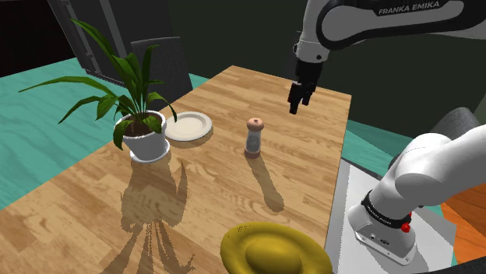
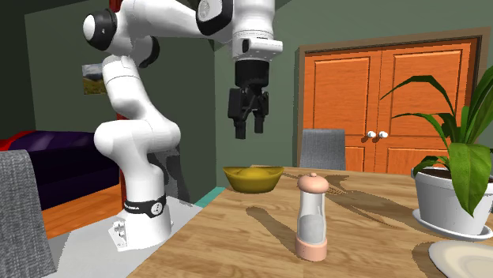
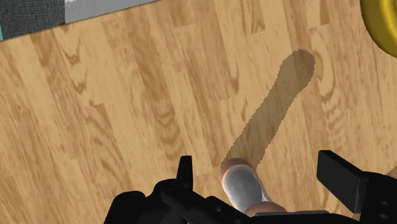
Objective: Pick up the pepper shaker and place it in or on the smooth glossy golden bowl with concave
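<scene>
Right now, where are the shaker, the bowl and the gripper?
shaker (image 1: 254,142): shoulder view, on its grey middle body.
bowl (image 2: 253,182): second exterior view, on its outer wall.
gripper (image 2: 250,133): second exterior view, midway between its open fingertips.

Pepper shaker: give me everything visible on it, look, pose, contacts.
The pepper shaker is a slim column: pinkish rounded cap, pale grey body, pinkish flared base. It stands upright on the wooden table, alone near the middle, casting a long shadow. Nothing touches it but the tabletop; the open gripper hangs above it, fingers apart.
</scene>
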`<state>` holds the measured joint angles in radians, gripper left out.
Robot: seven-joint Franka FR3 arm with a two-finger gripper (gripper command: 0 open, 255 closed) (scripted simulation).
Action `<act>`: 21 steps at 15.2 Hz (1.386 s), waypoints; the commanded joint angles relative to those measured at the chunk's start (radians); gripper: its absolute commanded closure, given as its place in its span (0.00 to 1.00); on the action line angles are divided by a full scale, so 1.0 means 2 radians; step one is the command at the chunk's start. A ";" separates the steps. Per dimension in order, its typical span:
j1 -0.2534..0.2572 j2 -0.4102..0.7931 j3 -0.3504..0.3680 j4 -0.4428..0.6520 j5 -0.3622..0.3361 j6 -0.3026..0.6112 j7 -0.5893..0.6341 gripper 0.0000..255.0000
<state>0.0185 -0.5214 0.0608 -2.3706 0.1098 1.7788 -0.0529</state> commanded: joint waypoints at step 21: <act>0.011 0.284 0.060 0.141 -0.048 0.135 0.129 0.00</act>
<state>0.0407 0.0421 0.1808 -2.0859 0.0142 2.0397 0.2046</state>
